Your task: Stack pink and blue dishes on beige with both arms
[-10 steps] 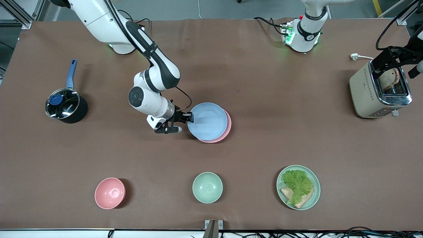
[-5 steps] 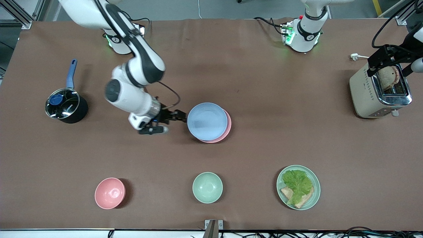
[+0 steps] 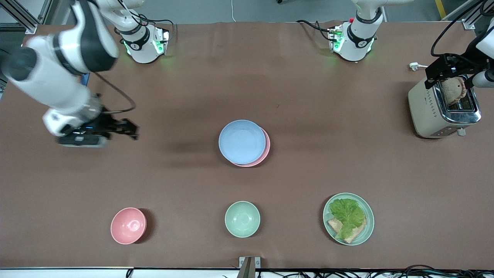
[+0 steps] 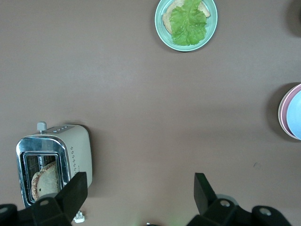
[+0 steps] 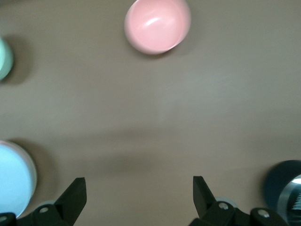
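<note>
The pale blue plate (image 3: 241, 141) lies on the pale pink plate (image 3: 265, 148) at the table's middle, a crescent of pink showing. No beige plate shows in any view. My right gripper (image 3: 133, 130) hangs open and empty in the air over the right arm's end of the table, well away from the stack. Its wrist view catches the blue plate (image 5: 11, 179) at the edge, with the right gripper (image 5: 138, 197) over bare mat. My left gripper (image 3: 447, 79) is open over the toaster. In the left wrist view the left gripper (image 4: 139, 197) holds nothing, and the pink plate (image 4: 283, 113) is far off.
A toaster (image 3: 444, 112) with bread stands at the left arm's end. A pink bowl (image 3: 128, 226), a mint bowl (image 3: 242, 219) and a mint plate with lettuce (image 3: 348, 219) line the front. A dark pot (image 5: 287, 188) is under the right arm.
My right gripper let go of the blue plate's rim and pulled far back toward the right arm's end of the table. The blue plate stays on the pink one. The left gripper shifted slightly.
</note>
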You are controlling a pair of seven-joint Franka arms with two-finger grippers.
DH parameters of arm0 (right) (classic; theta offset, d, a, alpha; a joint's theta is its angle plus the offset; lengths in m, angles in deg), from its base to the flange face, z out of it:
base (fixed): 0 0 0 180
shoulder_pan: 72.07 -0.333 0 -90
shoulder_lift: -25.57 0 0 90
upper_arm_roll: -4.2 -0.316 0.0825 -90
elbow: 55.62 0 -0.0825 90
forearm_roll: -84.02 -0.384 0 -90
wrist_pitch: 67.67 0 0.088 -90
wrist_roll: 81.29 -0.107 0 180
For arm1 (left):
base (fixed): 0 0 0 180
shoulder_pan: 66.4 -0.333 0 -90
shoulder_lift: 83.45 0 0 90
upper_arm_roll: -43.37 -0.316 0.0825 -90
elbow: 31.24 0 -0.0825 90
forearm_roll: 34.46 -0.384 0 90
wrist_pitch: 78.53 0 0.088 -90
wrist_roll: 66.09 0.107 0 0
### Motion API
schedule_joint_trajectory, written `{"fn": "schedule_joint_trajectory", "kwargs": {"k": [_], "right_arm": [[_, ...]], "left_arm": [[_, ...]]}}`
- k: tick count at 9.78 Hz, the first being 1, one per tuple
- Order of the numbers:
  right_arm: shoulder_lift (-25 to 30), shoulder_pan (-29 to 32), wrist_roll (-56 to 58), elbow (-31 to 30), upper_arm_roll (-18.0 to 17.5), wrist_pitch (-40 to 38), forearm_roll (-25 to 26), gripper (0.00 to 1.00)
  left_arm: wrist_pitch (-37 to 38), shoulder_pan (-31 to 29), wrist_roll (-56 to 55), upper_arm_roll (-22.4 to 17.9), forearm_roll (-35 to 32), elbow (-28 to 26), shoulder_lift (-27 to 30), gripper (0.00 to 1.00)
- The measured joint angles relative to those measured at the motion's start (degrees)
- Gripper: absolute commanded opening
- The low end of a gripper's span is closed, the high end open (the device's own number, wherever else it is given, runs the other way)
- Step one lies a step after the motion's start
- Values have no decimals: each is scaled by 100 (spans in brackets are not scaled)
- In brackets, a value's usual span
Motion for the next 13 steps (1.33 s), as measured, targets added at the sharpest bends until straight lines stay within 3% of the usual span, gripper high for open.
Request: {"fn": "schedule_joint_trajectory", "kwargs": {"k": [2, 6, 9, 13], "right_arm": [[178, 24, 39, 389, 357, -521, 214, 100], [273, 25, 197, 2041, 637, -2524, 293, 100], [245, 25, 200, 2240, 793, -3056, 292, 100], [213, 27, 334, 2254, 950, -3147, 292, 100]], "left_arm": [[2, 21, 1, 8, 6, 0, 13, 100], [2, 26, 1, 4, 135, 1, 17, 100], [2, 13, 1, -10, 138, 1, 12, 100], [2, 27, 1, -4, 139, 1, 1, 100]]}}
